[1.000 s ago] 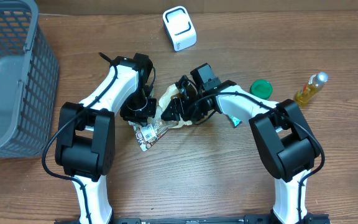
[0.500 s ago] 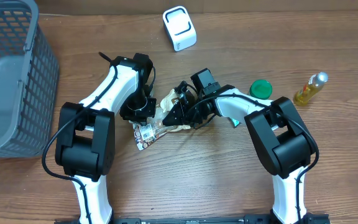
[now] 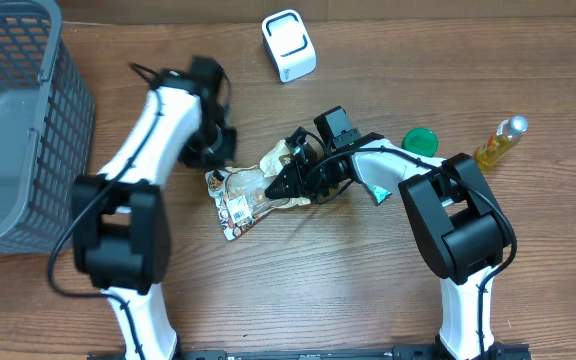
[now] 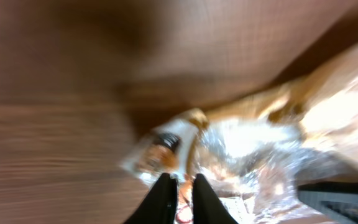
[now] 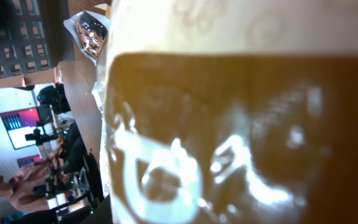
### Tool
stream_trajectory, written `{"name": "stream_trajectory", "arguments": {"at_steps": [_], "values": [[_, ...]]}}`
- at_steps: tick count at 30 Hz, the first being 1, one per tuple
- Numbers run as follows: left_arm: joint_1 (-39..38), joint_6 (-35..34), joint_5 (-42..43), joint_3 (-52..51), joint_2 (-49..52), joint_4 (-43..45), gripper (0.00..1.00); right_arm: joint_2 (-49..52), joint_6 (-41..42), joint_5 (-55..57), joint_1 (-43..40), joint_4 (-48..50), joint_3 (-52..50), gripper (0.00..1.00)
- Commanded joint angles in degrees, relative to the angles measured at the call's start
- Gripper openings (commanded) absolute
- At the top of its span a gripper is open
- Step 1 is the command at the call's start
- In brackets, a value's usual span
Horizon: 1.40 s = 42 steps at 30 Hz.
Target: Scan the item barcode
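The left arm has swung up and away from the snack since a second ago, while the right gripper has been closing on it. The left gripper (image 4: 181, 182) shows its fingers (image 4: 165, 200) almost together, only a sliver between them and nothing held. The wrist view is badly blurred, with the crinkled clear packet (image 4: 241, 146) lying on the wood just ahead of the tips. From overhead, that left gripper (image 3: 215, 152) hangs just beside the packet's upper left corner, apart from it.

The right gripper (image 3: 284, 182) is clamped on the right end of the packet (image 3: 246, 196). Its wrist camera is filled by wrapper pressed close to the lens, so the fingers themselves cannot be made out there. The packet lies flat near the middle of the table (image 3: 328, 290), between the two arms, its printed label end pointing toward the near edge.

Well apart from it, the white scanner (image 3: 288, 45) stands at the far side of the table. A green lid (image 3: 420, 141) rests just beside the right arm's elbow, and a small bottle (image 3: 498, 143) of yellow liquid lies farther right. A grey mesh basket (image 3: 18, 110) occupies the left edge.
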Motion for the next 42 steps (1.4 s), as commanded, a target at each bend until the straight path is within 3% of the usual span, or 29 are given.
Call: {"name": "stream_trajectory", "arguments": {"at_steps": [1, 2, 5, 6, 14, 26, 32, 38, 42], "values": [[4.55, 0.07, -0.2, 4.92, -5.42, 1.7, 0.19, -4.11, -5.27, -1.62, -0.28, 0.26, 2.29, 0.26], [5.49, 0.09, -0.2, 4.98, -5.49, 2.78, 0.28, -5.2, -6.01, -0.7, -0.28, 0.24, 2.29, 0.25], [7.61, 0.09, -0.17, 4.9, -5.27, 4.09, 0.96, -8.35, -8.24, 3.74, -0.28, -0.2, 2.29, 0.23], [8.2, 0.09, -0.15, 4.85, -5.22, 3.85, 1.0, -9.66, -8.74, 5.95, -0.28, -0.46, 2.29, 0.23], [8.9, 0.09, -0.17, 4.81, -5.22, 4.2, 1.0, -15.13, -12.7, 13.79, -0.28, -3.93, 2.29, 0.23], [8.87, 0.09, -0.17, 4.81, -5.22, 4.2, 1.0, -15.17, -19.04, 14.8, -0.28, -15.15, 2.29, 0.23], [8.87, 0.09, -0.17, 4.81, -5.22, 4.2, 1.0, -15.17, -21.64, 24.87, -0.28, -19.8, 2.51, 0.23], [8.87, 0.09, -0.17, 4.81, -5.22, 4.22, 1.0, -15.17, -21.73, 32.46, -0.28, -25.46, 9.07, 0.23], [8.87, 0.09, -0.15, 4.81, -5.22, 4.2, 1.0, -15.17, -26.01, 35.8, -0.28, -32.46, 17.55, 0.24]]}}
